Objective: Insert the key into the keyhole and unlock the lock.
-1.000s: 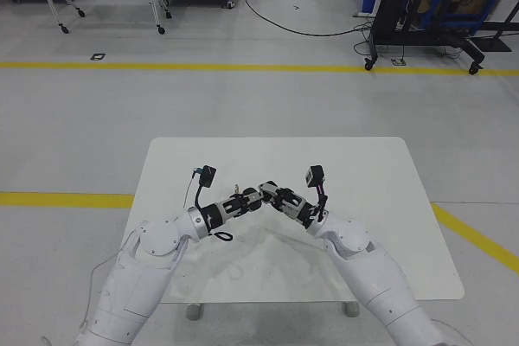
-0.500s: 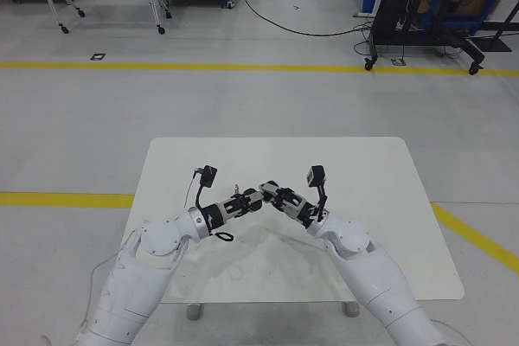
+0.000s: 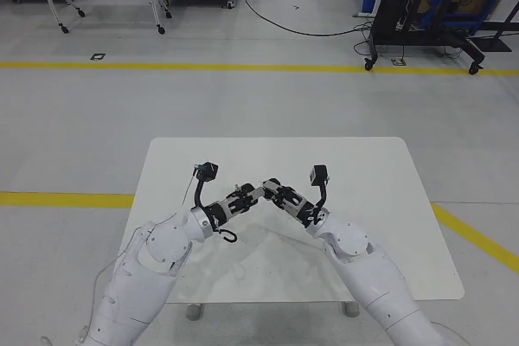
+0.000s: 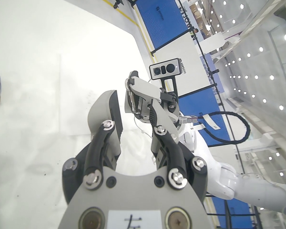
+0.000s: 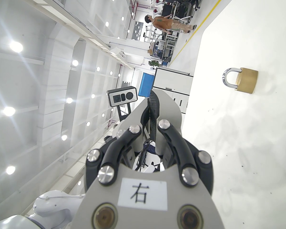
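My left pincer [image 4: 135, 116] stands half open and empty. Just past it, my right pincer [image 5: 154, 101] is pinched tight on the thin silvery key [image 4: 131, 100]. Beyond, the brass padlock [image 5: 243, 80] with its silver shackle lies flat on the white table [image 5: 228, 148].

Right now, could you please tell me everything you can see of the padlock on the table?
The padlock has a squat, brass-coloured body and a shiny silver shackle. Both ends of the shackle look seated in the body, so it appears closed. It seems to lie flat on the white table, and only the table touches it. Nothing sticks out of the body, and I cannot make out the keyhole.
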Robot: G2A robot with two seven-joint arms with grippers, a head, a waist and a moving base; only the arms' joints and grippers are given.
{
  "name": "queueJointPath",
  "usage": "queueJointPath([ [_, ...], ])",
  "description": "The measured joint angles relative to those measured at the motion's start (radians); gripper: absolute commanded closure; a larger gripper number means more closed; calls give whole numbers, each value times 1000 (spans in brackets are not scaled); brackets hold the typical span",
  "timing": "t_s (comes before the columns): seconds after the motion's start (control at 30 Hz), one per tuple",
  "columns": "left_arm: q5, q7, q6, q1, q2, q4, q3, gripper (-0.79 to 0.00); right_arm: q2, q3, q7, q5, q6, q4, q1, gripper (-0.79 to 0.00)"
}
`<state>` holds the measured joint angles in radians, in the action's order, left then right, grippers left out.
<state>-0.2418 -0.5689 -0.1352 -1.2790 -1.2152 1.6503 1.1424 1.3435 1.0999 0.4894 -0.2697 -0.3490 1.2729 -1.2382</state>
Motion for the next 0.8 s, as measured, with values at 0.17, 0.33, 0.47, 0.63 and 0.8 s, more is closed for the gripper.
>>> queueJointPath([
  [0.17,-169,76,-33,-26,5,49,-15,-308,1,-1,5,-5,9,-4,3,0],
  [0.33,-366,143,-24,-48,9,91,-40,-296,3,-4,6,-14,25,-9,8,0],
  [0.47,-503,196,-27,-64,10,115,-63,-283,5,-5,14,-35,33,-13,10,0],
  [0.63,-633,228,-27,-78,13,128,-79,-277,8,0,11,-70,44,-27,16,0],
  [0.8,-706,227,-1,-84,13,131,-90,-286,11,-5,30,-101,60,-37,23,0],
])
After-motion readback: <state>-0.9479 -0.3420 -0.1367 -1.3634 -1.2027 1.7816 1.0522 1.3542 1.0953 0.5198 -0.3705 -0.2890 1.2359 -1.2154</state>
